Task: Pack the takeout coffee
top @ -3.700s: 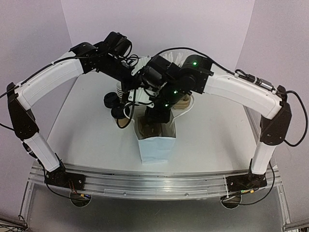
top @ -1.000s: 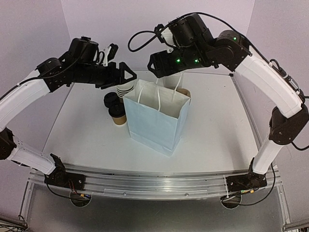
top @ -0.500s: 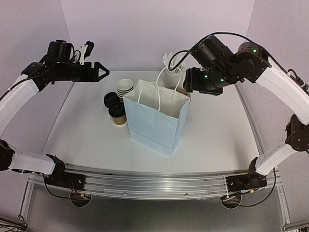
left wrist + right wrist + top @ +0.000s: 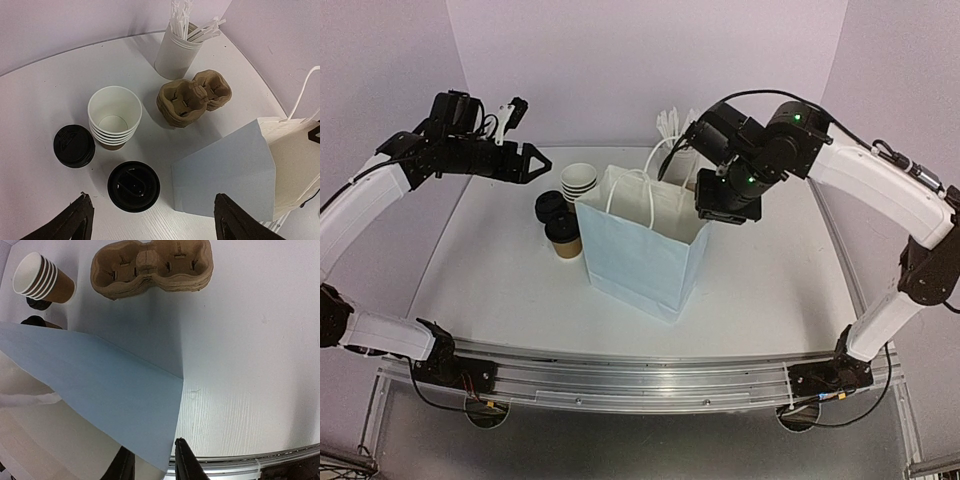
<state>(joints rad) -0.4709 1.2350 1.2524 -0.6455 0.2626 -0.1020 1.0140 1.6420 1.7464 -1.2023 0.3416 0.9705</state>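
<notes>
The takeout coffee, a brown cup with a black lid, stands on the table just left of the upright light-blue paper bag. My left gripper hovers open high above the cups; in its wrist view the lidded cup sits below and between the spread fingers. My right gripper is at the bag's top right corner. In the right wrist view its jaws stand close together on either side of the bag's wall.
A nested stack of open cups and a pile of loose black lids stand behind the coffee. A white holder of straws and stacked pulp cup carriers sit behind the bag.
My right gripper dropped down and left onto the bag's top right corner and closed its jaws. My left gripper drifted slightly right and stayed open. The bag and the cups kept their places.
</notes>
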